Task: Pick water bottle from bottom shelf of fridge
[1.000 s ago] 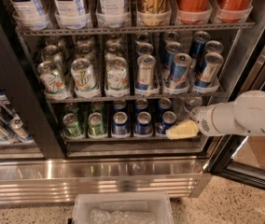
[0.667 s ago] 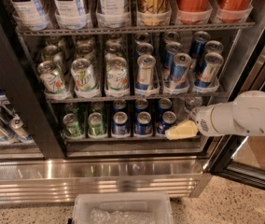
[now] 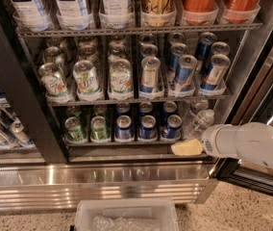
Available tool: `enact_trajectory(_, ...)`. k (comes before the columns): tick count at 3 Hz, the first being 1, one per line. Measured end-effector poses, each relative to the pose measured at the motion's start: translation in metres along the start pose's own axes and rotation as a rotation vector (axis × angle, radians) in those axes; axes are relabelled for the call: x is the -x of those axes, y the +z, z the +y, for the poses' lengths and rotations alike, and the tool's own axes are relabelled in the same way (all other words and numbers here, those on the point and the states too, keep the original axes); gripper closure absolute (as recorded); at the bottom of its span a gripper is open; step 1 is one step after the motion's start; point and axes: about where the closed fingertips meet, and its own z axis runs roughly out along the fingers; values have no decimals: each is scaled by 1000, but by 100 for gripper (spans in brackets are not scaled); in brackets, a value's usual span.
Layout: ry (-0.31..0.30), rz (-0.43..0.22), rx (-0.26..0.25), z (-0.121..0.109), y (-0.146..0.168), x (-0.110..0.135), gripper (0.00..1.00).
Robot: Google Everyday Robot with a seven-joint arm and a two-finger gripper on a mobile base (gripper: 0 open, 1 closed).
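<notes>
Look at the bottom shelf (image 3: 117, 146) of the fridge (image 3: 127, 186); the water bottle (image 3: 202, 121) you want is at the right end, just beside the blue cans (image 3: 147, 127), with one more bottle right behind it; it leans over, cap up and to the right, so its long side runs on a slant. Your gripper (image 3: 187, 147) is low at the front edge of that shelf, on the end of the white arm (image 3: 252, 146) that comes in from the right; you cannot tell from here if it is open or closed, and it holds nothing. The bottle is just above the gripper, a little to the right and a bit deeper in; I think you need to lift and go in, and mind the nearest blue can.
</notes>
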Motion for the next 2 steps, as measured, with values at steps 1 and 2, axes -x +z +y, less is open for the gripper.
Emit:
enact_trajectory(1,7,-5,-2,-2,10,6,0)
enact_trajectory(2,29,-23,6,-2,21,16,0)
